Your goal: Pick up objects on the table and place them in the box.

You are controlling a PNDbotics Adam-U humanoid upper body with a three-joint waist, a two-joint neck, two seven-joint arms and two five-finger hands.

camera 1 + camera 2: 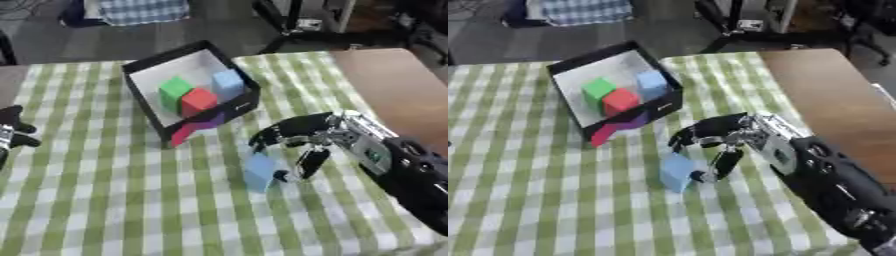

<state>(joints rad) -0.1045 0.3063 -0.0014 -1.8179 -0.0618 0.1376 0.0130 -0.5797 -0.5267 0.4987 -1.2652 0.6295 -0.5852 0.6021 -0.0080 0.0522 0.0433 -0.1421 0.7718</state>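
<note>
The light blue block (259,171) is seen standing on the checked tablecloth (105,200), in front of the box (144,100) and a little to its right, well apart from it. The right hand (302,137) is arched over the block from the right: the curled fingers (267,134) hang above its top, and the thumb (308,162) is brought down just beside its right face. Whether the thumb is already touching cannot be told, and the block is not yet enclosed, so the hand is judged to be half curled and holding nothing.

The block lies down and to the left of the palm. No clear long axis is shown; it is seen as roughly cubic, slightly taller than wide. The left hand (10,131) is seen only at the left edge of the left eye view, fingers out, far from the block, so the right hand is much the nearer.

3 blocks, green (174,90), red (199,100) and pale blue (227,82), are already held in the box, and bare floor is left at its back. The near wall must be cleared on the way up and left. Open cloth is left all around the block.
</note>
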